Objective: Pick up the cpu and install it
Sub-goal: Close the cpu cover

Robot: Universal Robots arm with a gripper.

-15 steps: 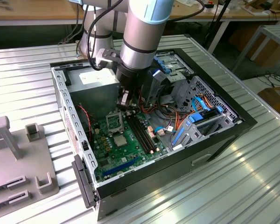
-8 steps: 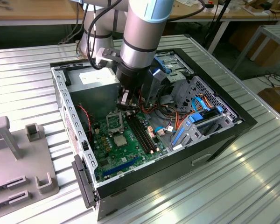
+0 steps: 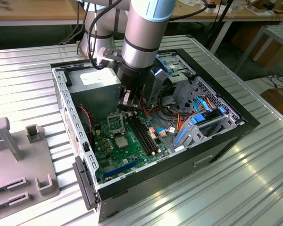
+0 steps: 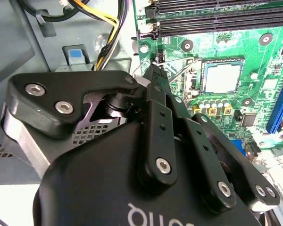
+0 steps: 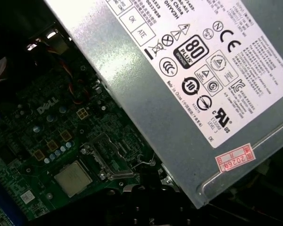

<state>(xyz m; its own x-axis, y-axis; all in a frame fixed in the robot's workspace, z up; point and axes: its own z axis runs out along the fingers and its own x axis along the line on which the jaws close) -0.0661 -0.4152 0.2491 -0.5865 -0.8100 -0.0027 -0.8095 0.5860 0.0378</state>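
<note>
– So, where is the gripper (image 3: 126,102) sitting?

– I see it low inside the open computer case (image 3: 217,141), on the end of the arm, which reaches straight down from above. Its tip hangs just over the green board (image 3: 108,153), close against the grey power supply (image 5: 188,70).

– Open or closed?

– Closed, by my read. In the second wrist view both black fingers run together to one narrow point, and I see nothing pinched between them.

– And the cpu?

– The cpu (image 5: 73,179) lies flat in the black-framed socket, silvery top up, thin pale rim showing. It is just beside the socket's open metal frame, on the side away from the power supply. In the exterior view I put it between the open metal frame and the blue slot (image 3: 122,165). The gripper is not touching it; the tip is nearer the open metal frame than the chip.

– Socket state?

– The cpu is in it, with the metal frame open. A thin wire lever (image 5: 142,162) shows at its edge.

– Surroundings?

– Long black memory slots (image 4: 217,14) run alongside the socket. The case rests on a ribbed metal table (image 3: 236,188), with a grey fixture (image 3: 19,160) at the exterior view's left.
</note>
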